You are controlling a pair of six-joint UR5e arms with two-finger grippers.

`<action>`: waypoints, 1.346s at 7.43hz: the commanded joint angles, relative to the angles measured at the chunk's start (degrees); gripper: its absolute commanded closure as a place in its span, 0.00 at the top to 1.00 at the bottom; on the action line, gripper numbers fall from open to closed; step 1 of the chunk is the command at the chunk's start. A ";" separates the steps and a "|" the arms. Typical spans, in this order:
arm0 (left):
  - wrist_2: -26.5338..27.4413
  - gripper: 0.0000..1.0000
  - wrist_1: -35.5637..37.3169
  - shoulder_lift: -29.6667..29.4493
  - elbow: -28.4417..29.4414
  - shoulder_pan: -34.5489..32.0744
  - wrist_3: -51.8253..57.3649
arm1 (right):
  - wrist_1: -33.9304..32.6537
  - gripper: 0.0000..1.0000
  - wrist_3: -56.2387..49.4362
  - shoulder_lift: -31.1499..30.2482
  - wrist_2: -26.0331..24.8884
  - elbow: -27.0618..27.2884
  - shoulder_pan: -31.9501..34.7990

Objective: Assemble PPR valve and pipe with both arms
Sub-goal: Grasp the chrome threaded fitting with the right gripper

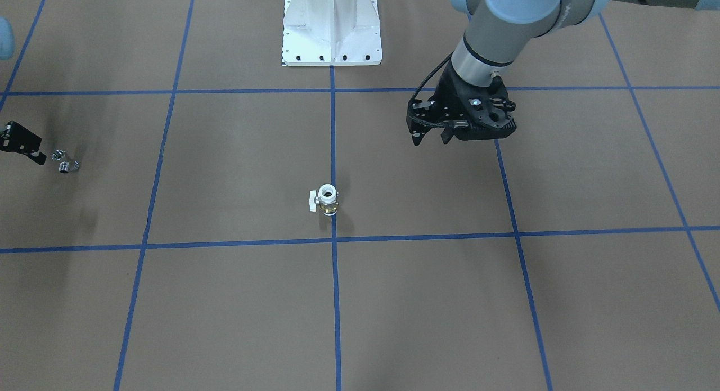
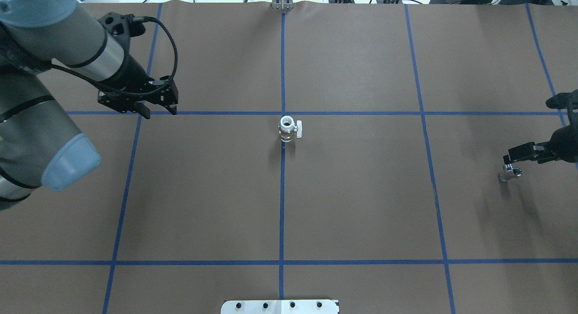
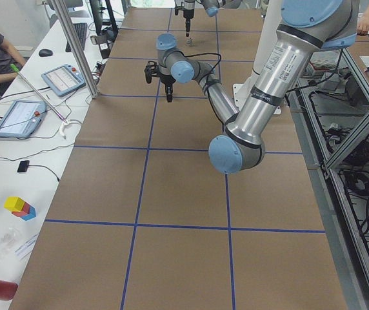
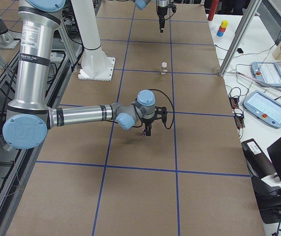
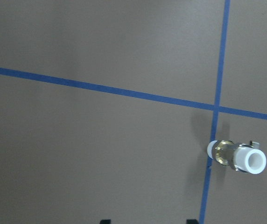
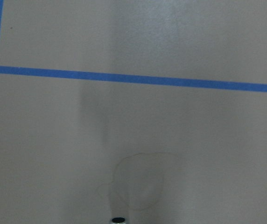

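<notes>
The PPR valve [image 1: 327, 200] stands upright at the table's middle on a blue tape line, its handle to one side. It also shows in the overhead view [image 2: 287, 128] and the left wrist view [image 5: 236, 156]. My left gripper [image 1: 432, 140] [image 2: 158, 113] hangs open and empty above the table, well to the valve's side. My right gripper [image 2: 509, 162] [image 1: 40, 157] is at the table's far right end. It hangs open above the small silver pipe [image 2: 510, 173] [image 1: 64, 161] at its fingertips. The pipe's tip shows at the bottom edge of the right wrist view [image 6: 118, 220].
The white pedestal base [image 1: 332, 31] [image 2: 280, 306] stands at the robot's edge of the table. Blue tape lines [image 2: 282, 214] divide the brown table into squares. Operators' desks with tablets [image 3: 62, 79] and metal posts [image 3: 75, 45] line the far side.
</notes>
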 commanded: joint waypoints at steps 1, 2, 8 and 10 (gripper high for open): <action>-1.62 0.62 0.09 2.63 -0.75 -2.69 3.66 | 1.19 0.94 1.49 -0.33 -6.37 -0.78 -6.09; -1.62 0.62 0.18 2.54 -0.84 -2.61 3.57 | 1.19 0.86 1.32 -0.41 -5.88 -0.96 -6.12; -1.62 0.62 0.97 2.10 -0.75 -2.43 3.48 | 1.19 0.09 0.00 -1.46 -5.70 -0.79 -5.86; -1.62 0.62 1.06 1.93 -0.84 -2.43 3.48 | 1.11 0.00 -1.13 -1.38 -4.83 -0.79 -4.73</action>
